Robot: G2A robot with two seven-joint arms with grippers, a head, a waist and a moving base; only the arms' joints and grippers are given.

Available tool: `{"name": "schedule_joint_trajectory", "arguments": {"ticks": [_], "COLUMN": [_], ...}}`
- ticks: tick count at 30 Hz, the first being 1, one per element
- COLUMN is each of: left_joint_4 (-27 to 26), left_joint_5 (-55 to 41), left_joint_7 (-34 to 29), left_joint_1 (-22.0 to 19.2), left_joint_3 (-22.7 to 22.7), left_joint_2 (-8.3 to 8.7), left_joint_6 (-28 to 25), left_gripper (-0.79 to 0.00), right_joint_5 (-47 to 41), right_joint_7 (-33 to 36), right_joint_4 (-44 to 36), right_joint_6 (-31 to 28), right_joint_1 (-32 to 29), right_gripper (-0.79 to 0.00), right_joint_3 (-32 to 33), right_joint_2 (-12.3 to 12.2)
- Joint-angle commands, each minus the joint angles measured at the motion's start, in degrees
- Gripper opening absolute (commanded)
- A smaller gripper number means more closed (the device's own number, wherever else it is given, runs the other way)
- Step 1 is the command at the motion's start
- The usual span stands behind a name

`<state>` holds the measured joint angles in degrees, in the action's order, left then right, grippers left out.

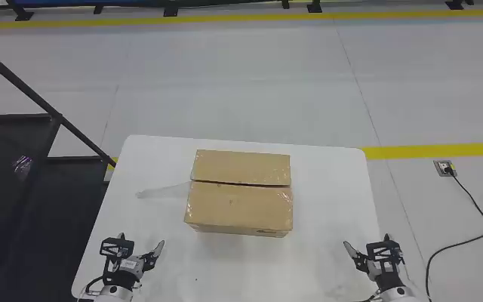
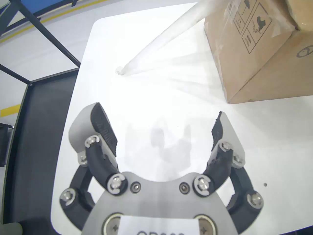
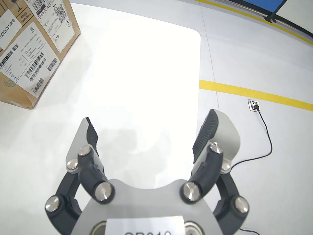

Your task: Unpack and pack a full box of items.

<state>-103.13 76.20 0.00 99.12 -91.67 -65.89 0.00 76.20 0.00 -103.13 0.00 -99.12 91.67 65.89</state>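
Right now your cardboard box (image 1: 240, 205) sits at frame centre, long axis left-right. Both claws are released. The left gripper (image 1: 134, 249), lower left, lies slightly nearer than the right gripper (image 1: 371, 251).

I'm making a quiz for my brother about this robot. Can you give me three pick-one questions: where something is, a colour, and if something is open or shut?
1. Where does the cardboard box stand?
A. on the floor
B. on the white table
C. in a pincer

2. What colour is the floor line?
A. red
B. green
C. yellow

3. How are the left pincer and right pincer?
A. both open and empty
B. both shut
C. one holding the box

Answers:
1 B, the top view shows it standing on the tabletop.
2 C, the stripe beside the table is yellow.
3 A, each wrist view shows its pincer spread wide with nothing in it.
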Motion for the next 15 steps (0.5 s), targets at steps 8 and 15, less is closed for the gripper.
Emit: {"name": "schedule_joint_trajectory", "arguments": {"ticks": [8,15], "left_joint_4": [0.0,0.1], "left_joint_5": [0.0,-0.3], "left_joint_7": [0.0,0.4], "left_joint_1": [0.0,-0.2], "left_joint_3": [0.0,0.0], "left_joint_2": [0.0,-0.08], "left_joint_6": [0.0,0.5], "left_gripper": [0.0,0.0], "right_joint_5": [0.0,-0.1], "right_joint_7": [0.0,-0.4], "right_joint_4": [0.0,-1.0], "right_joint_6": [0.0,-1.9], "right_joint_1": [0.0,0.2], "right_gripper": [0.0,0.0], "right_joint_3": [0.0,-0.7], "right_joint_2": [0.0,0.0]}}
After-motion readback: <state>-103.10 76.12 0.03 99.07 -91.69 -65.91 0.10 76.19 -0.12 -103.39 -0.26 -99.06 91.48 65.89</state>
